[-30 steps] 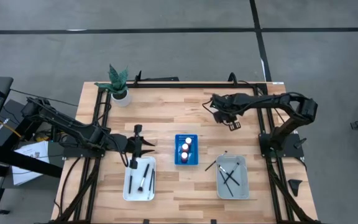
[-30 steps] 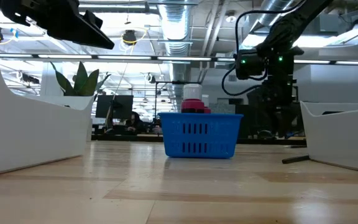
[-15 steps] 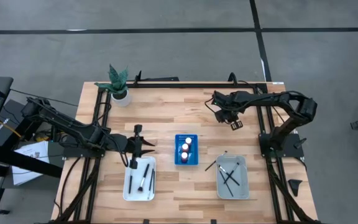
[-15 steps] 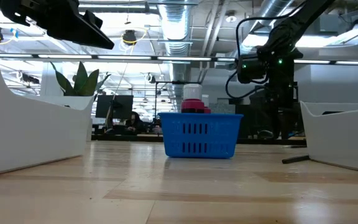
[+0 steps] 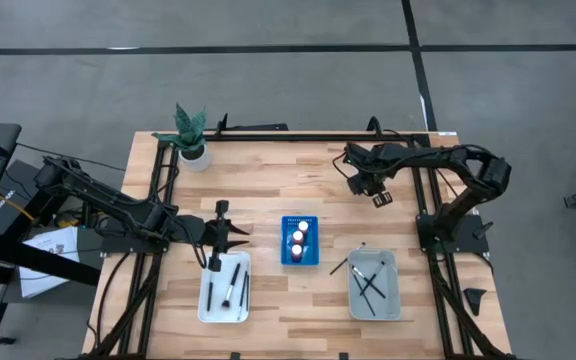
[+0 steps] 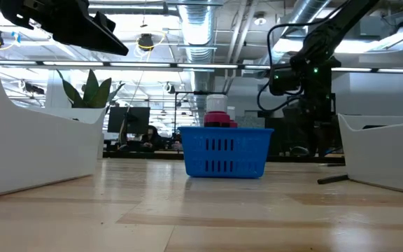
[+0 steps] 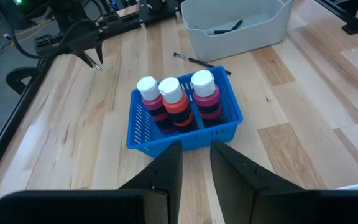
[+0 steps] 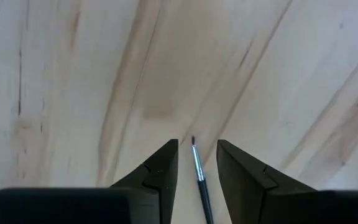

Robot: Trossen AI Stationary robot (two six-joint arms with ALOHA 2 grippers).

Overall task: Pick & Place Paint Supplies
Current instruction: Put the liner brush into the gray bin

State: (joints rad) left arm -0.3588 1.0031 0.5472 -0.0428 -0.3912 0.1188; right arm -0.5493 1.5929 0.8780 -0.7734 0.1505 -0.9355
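From above, the right hand (image 5: 377, 196) hangs over the far tabletop (image 5: 268, 180), well away from the grey tray (image 5: 392, 297) holding roughly four brushes.

Right wrist: it's open above a thin brush (image 8: 199, 177). Skinny handle, could slip.

Left wrist: left hand (image 7: 195, 163) narrowly open, empty, facing three bottles (image 7: 178, 97) in the blue basket (image 7: 143, 132).

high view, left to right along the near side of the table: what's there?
White tray with brushes → blue rack with paint bottles → loose brush on the wood → grey tray with brushes.
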